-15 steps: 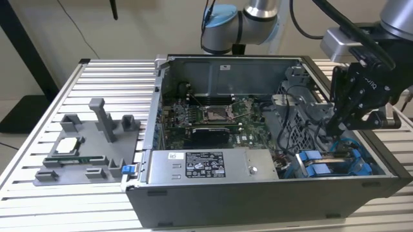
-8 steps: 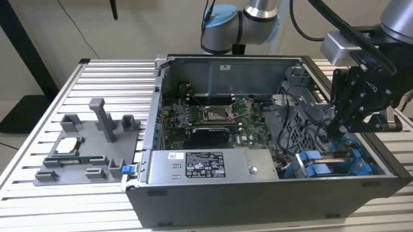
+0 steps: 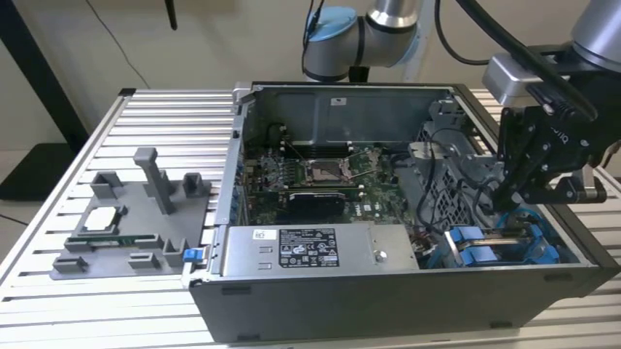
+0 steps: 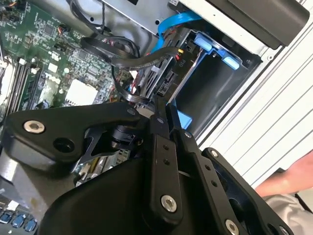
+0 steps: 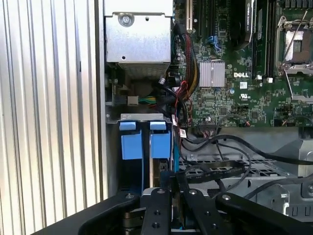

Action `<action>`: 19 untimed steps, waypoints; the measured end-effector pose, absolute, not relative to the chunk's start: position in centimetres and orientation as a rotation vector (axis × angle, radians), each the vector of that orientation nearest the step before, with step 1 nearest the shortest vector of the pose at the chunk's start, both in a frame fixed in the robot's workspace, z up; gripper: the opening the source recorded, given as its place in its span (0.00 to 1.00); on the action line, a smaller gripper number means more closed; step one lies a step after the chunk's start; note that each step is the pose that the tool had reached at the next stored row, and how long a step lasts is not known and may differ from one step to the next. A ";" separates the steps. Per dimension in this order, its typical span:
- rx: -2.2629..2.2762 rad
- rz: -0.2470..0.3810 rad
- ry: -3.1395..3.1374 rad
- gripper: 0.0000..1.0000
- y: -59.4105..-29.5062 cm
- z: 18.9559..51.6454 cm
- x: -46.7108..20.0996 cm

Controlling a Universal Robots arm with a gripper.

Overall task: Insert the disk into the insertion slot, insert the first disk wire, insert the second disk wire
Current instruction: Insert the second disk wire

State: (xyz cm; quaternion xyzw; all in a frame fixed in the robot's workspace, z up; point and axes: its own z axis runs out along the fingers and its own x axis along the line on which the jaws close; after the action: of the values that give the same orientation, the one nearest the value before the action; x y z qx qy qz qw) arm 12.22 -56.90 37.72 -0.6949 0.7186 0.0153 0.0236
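Observation:
The disk (image 5: 160, 145) sits in the insertion slot (image 5: 142, 117), its blue carrier front beside a second blue carrier (image 5: 130, 145). In the exterior view my gripper (image 3: 507, 203) reaches down into the drive cage (image 3: 543, 218) at the case's right end. Its black fingers (image 5: 157, 208) come together at the disk's rear end. In the second wrist view the gripper (image 4: 160, 106) is shut on the end of a black disk wire (image 4: 128, 88), just short of the disk's connector edge (image 4: 165, 78). A flat black wire (image 5: 215, 171) leads away from the fingertips.
The grey power-supply box (image 3: 310, 249) lies along the case's front wall. The motherboard (image 3: 321, 174) lies in the middle. A blue cable (image 4: 176, 22) and bundled wires (image 5: 188, 73) crowd the cage. A person's hand (image 4: 286, 181) rests outside the case. A grey fixture (image 3: 136, 218) stands on the slatted table.

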 end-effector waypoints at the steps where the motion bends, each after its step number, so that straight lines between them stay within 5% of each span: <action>1: -2.151 0.047 2.223 0.00 -56.9 37.7 12.2; 19: -2.142 0.024 2.212 0.00 -56.9 36.8 12.2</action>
State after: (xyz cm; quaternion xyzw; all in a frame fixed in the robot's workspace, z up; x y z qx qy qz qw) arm 12.22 -56.92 36.78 -0.6953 0.7180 0.0078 0.0313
